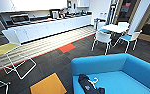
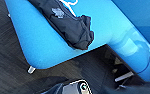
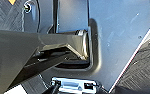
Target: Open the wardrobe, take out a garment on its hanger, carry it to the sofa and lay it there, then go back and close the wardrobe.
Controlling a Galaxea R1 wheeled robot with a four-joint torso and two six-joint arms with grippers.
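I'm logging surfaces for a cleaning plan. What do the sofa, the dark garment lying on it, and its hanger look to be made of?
The sofa: bright blue upholstery, matte, smooth and softly rounded, probably woven fabric. The garment: black cloth, matte, limp and creased into folds. The hanger: thin and white, likely plastic or coated wire; too small to tell.

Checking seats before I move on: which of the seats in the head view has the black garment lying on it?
The blue sofa: the garment lies on its seat cushion with the white hanger. The white chairs by the table carry nothing.
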